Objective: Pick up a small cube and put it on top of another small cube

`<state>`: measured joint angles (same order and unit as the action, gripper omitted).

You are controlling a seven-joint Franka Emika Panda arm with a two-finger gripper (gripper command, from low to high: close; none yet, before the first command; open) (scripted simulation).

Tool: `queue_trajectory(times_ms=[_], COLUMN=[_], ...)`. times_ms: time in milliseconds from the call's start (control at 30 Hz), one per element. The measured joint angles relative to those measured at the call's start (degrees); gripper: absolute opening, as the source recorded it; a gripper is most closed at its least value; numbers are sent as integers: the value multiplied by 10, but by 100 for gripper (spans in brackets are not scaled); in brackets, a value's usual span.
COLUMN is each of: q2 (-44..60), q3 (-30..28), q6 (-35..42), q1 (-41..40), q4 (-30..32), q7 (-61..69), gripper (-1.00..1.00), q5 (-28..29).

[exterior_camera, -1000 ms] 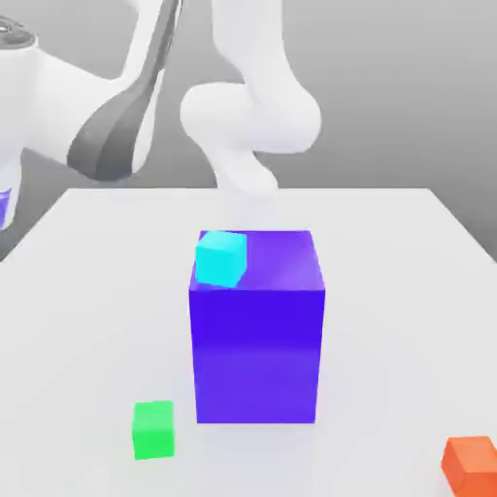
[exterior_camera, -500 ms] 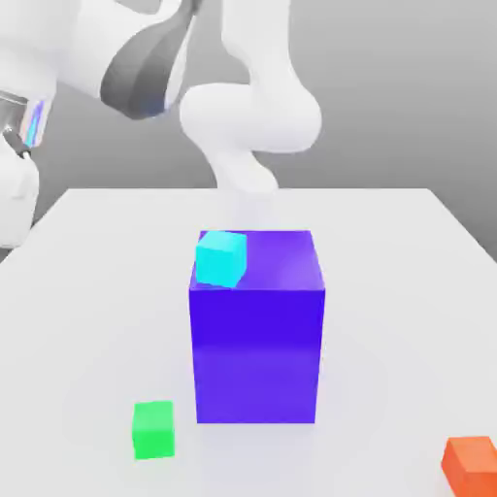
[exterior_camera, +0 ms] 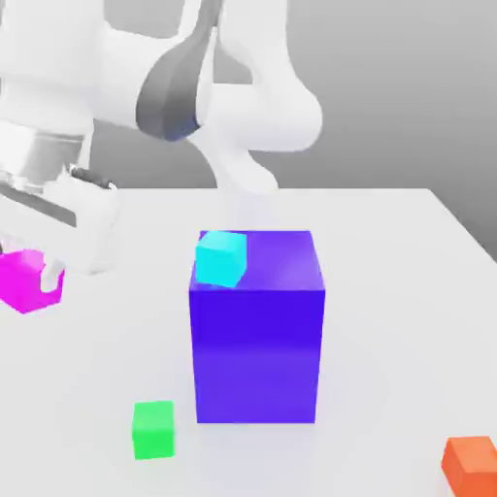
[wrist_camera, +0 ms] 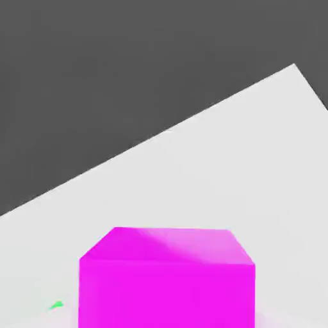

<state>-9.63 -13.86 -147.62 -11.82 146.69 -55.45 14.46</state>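
Claw (exterior_camera: 29, 277) is closed on the small magenta cube (exterior_camera: 29, 280), at the exterior view's far left, hanging from the white hand. One light finger (exterior_camera: 50, 276) shows against the cube's right face. The cube is lifted off the desk (exterior_camera: 408, 291).

Hand view: the magenta cube (wrist_camera: 166, 278) sits close under the camera, top face and one side face visible, white desk surface (wrist_camera: 256, 160) behind it, dark backdrop past the desk's edge. A tiny green speck (wrist_camera: 56, 305) shows near the cube's lower corner; too small to identify.

Rest of the scene, exterior view:
- big blue-violet block (exterior_camera: 257, 340) stands upright near the desk's middle
- small cyan cube (exterior_camera: 221, 258) sits on the block's top face, at the corner toward the exterior view's left and front, slightly rotated relative to the block's edges
- green cube (exterior_camera: 153, 429) on the desk in front of the block, toward the exterior view's left, apart from it
- orange cube (exterior_camera: 474, 466) at the lower right corner of the exterior view, partly cut by the frame edge, well apart from the block

Magenta cube is well apart from the cyan one, at about the height of the block's top or higher.
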Motion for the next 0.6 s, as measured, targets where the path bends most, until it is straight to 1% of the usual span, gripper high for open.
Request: queue_trajectory(times_ms=[300,333,500,533,600], q2=[95,110,197,211,210], q3=[9,11,25,31,31], q6=[-37,-48,-124,-137,-137], q1=[82,90,76,72,72], q4=[38,39,36,35,35], q7=[194,207,251,256,256], gripper=[-100,-100,-100,100,100], q5=[-136,-149,-204,-212,-212])
